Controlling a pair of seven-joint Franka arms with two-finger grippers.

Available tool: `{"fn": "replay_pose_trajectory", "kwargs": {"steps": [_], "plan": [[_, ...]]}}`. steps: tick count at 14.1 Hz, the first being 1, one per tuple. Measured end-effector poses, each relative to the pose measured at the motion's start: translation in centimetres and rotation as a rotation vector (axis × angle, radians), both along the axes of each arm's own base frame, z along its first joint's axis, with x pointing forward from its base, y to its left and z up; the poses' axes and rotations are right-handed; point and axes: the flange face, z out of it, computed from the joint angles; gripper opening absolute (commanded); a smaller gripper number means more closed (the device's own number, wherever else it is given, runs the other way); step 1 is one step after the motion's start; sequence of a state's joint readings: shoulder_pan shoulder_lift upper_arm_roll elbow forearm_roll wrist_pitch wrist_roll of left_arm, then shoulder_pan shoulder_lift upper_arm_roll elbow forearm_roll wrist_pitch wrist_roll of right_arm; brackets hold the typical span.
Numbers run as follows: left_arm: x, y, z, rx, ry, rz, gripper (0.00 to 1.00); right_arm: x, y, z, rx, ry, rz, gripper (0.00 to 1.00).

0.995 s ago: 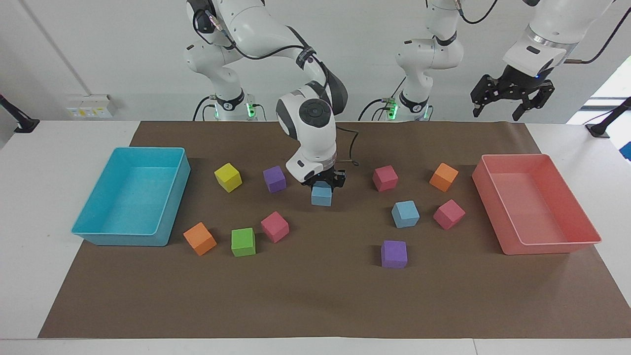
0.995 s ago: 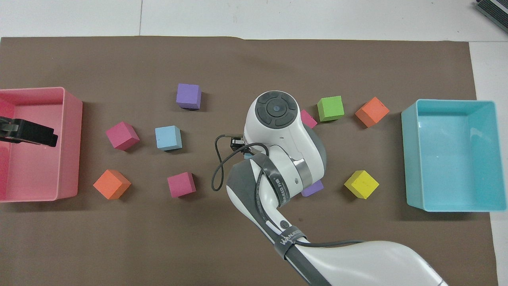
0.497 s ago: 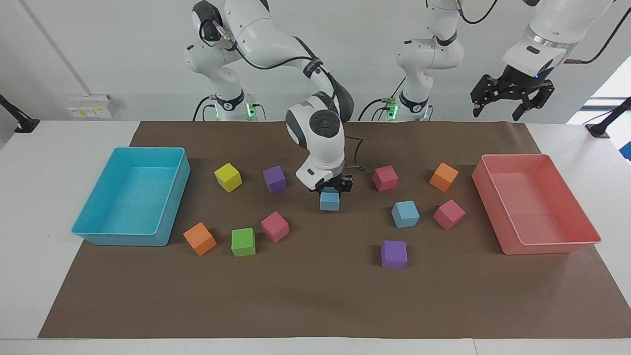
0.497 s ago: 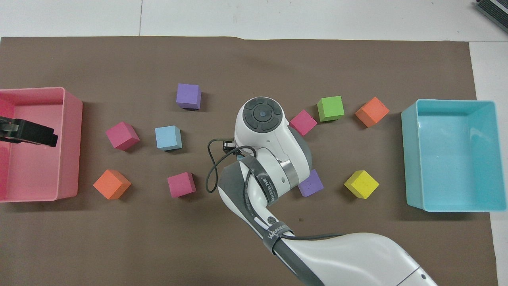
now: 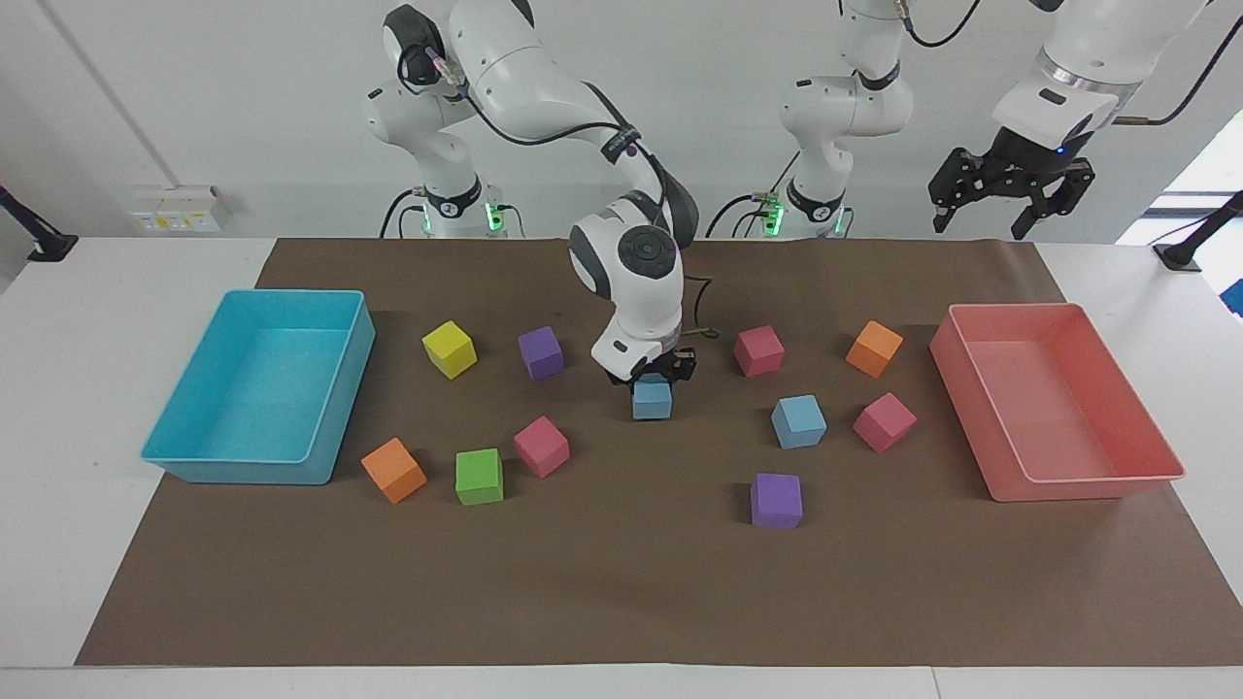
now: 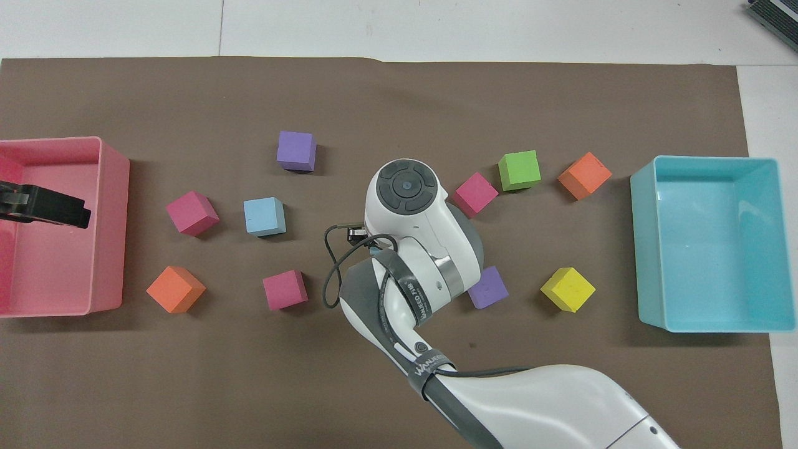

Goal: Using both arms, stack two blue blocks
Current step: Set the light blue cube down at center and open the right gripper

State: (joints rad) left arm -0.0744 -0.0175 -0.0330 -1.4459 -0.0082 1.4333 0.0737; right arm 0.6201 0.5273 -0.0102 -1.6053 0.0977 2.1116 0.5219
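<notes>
Gripping one blue block (image 5: 652,399) between pinching jaws, the right gripper (image 5: 653,374) is held low over mid-surface. The second blue block (image 5: 798,421) lies toward the left arm's end. The left gripper (image 5: 1010,187), jaws spread, waits raised.

Cubes: two light-blue blocks (image 5: 652,400) (image 5: 798,421), two purple (image 5: 541,351), two orange (image 5: 393,470), three magenta-pink (image 5: 541,446), one yellow (image 5: 450,349), one green (image 5: 480,477). Trays: cyan tray (image 5: 194,466), pink tray (image 5: 1078,484). Brown surface (image 5: 621,602).
</notes>
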Motion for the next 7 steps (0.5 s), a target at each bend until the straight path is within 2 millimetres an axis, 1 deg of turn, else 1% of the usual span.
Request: {"fn": "replay_pose_trajectory", "kwargs": {"steps": [2, 7], "plan": [[0.1, -0.02, 0.03, -0.001, -0.008, 0.0, 1.0, -0.01, -0.14, -0.27, 0.0, -0.001, -0.001, 0.0], [0.16, -0.04, 0.05, -0.001, -0.013, 0.0, 1.0, 0.18, -0.22, -0.23, 0.011, -0.006, -0.029, 0.0]]}}
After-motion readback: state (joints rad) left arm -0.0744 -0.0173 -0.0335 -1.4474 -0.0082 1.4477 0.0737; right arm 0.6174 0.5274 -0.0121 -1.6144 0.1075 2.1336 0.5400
